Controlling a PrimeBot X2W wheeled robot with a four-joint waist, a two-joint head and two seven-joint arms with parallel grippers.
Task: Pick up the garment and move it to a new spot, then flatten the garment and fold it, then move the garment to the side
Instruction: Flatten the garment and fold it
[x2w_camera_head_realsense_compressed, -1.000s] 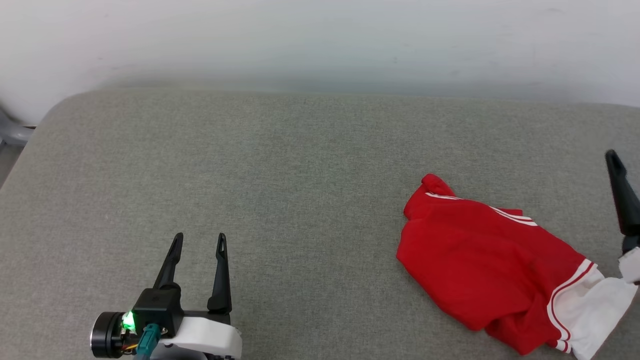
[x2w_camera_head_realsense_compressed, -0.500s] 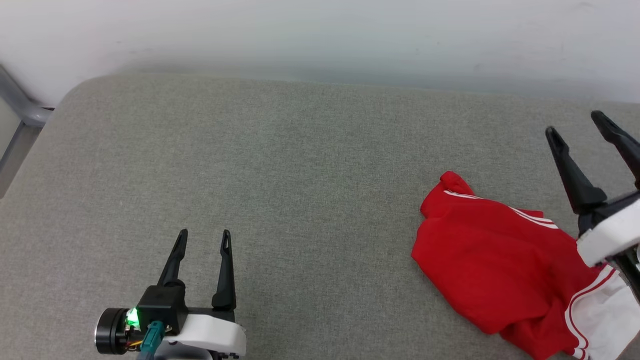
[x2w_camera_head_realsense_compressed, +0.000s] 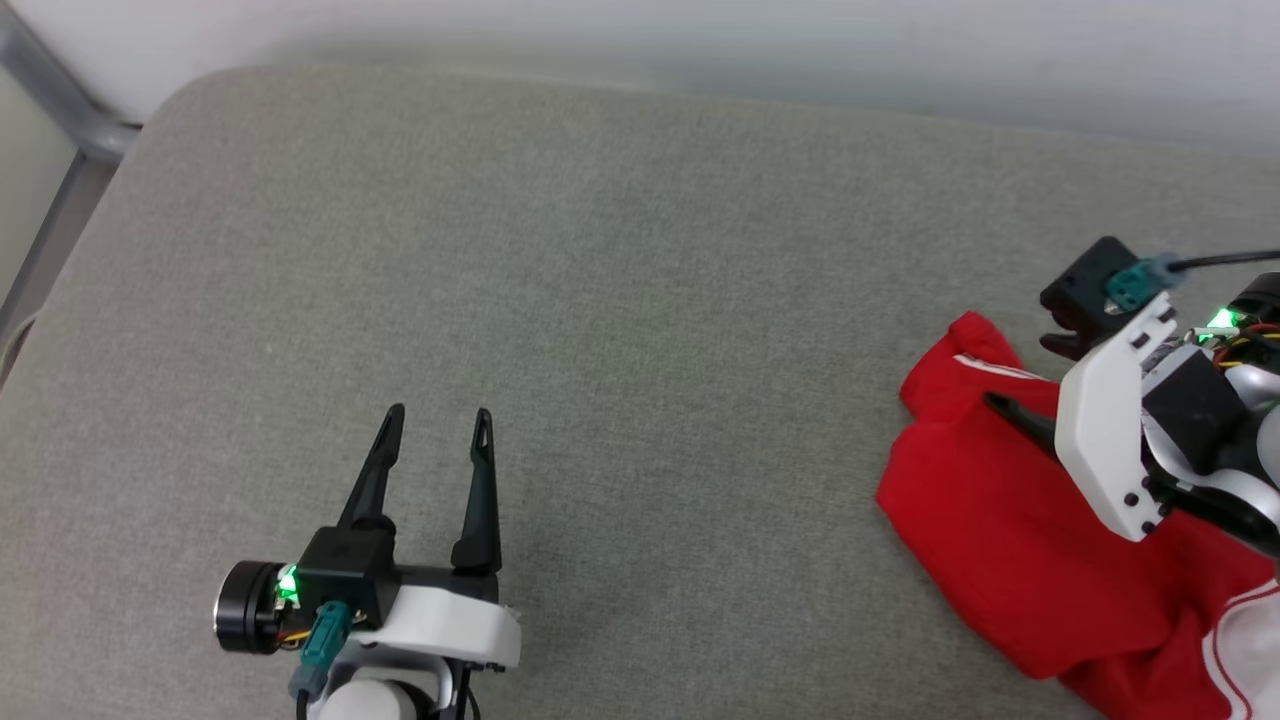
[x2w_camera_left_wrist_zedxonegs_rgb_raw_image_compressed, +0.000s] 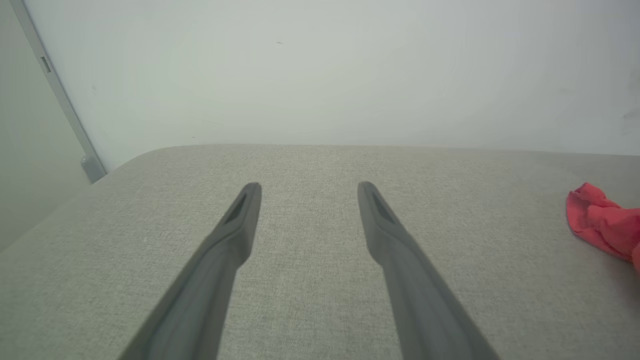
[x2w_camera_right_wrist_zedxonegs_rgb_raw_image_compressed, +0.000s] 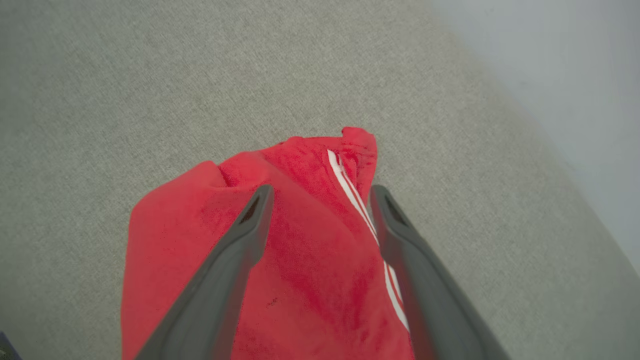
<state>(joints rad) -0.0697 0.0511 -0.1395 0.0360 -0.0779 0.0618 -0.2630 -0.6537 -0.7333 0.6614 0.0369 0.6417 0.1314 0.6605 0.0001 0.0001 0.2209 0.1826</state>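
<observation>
Downward—fingers spread wide—the right claw (x2w_camera_right_wrist_zedxonegs_rgb_raw_image_compressed: 321, 192) points over the garment (x2w_camera_right_wrist_zedxonegs_rgb_raw_image_compressed: 170, 235).

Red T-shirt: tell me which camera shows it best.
Right wrist view: the red T-shirt is close, stripes plain. Head view: half hidden by the right arm, cut at the edge. Left wrist view: one far corner.

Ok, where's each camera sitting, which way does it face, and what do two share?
Head view: on the head, looking down at the grey padded surface; left jaws and right jaws show.
Left wrist view: left wrist, looking along its open jaws toward the wall.
Right wrist view: right wrist, looking down past its open jaws at the garment.
All three share the garment.
</observation>
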